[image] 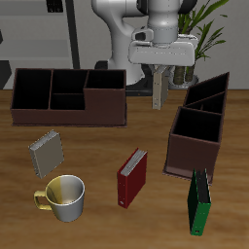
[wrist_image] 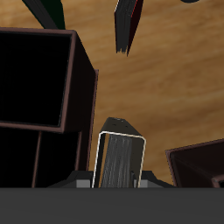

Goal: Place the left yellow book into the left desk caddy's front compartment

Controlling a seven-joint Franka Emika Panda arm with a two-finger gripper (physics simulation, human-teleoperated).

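My gripper [image: 159,76] is shut on the left yellow book [image: 159,95], a thin grey-tan speckled hardback. The book hangs upright in the air at the back of the table, between the two caddies. In the wrist view the book [wrist_image: 118,162] sits on end between my fingers [wrist_image: 84,182]. The left desk caddy [image: 191,156] is dark maroon-brown with sloped rear panels and black insides. It stands nearer the table's front edge than the book and to one side of it. Its black compartment [wrist_image: 35,79] shows beside the book in the wrist view.
A second, similar grey speckled book [image: 47,153] stands by a yellow-and-white mug [image: 63,196]. A red book [image: 131,177] and a green book [image: 199,202] stand near the front edge. The wide low brown caddy [image: 68,115] stands on the other side of the gripper.
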